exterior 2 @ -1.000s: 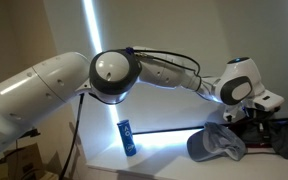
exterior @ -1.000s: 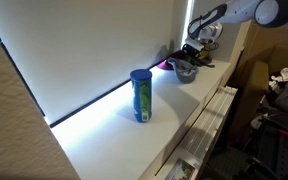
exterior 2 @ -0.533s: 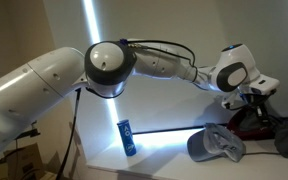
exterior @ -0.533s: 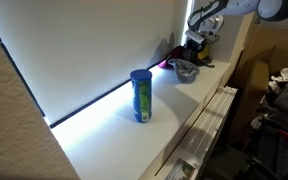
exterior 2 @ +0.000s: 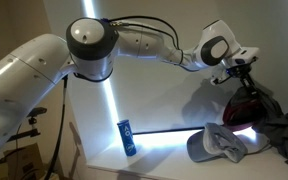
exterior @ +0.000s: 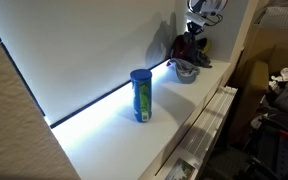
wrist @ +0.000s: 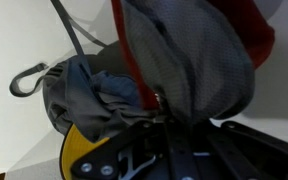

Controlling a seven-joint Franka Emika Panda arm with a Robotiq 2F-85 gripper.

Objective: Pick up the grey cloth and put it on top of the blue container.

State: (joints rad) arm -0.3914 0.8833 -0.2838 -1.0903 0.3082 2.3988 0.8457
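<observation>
The blue container (exterior: 140,95) stands upright in the middle of the white table; it also shows in an exterior view (exterior 2: 127,137). My gripper (exterior: 197,24) is high above the table's far end, shut on the grey cloth (exterior: 189,46), which has a red lining and hangs down from the jaws. The gripper (exterior 2: 242,73) and the hanging cloth (exterior 2: 246,106) show in both exterior views. In the wrist view the cloth (wrist: 189,60) fills the upper right, pinched at the gripper (wrist: 162,112).
A grey cap-like item (exterior 2: 216,146) lies on the table under the cloth; it shows in the wrist view (wrist: 89,95) and in an exterior view (exterior: 187,71). The table's front edge (exterior: 199,125) runs beside a cluttered area. A wall backs the table.
The gripper has risen from the table with the cloth in it. The cloth now hangs free above the grey cap. The blue container has not moved.
</observation>
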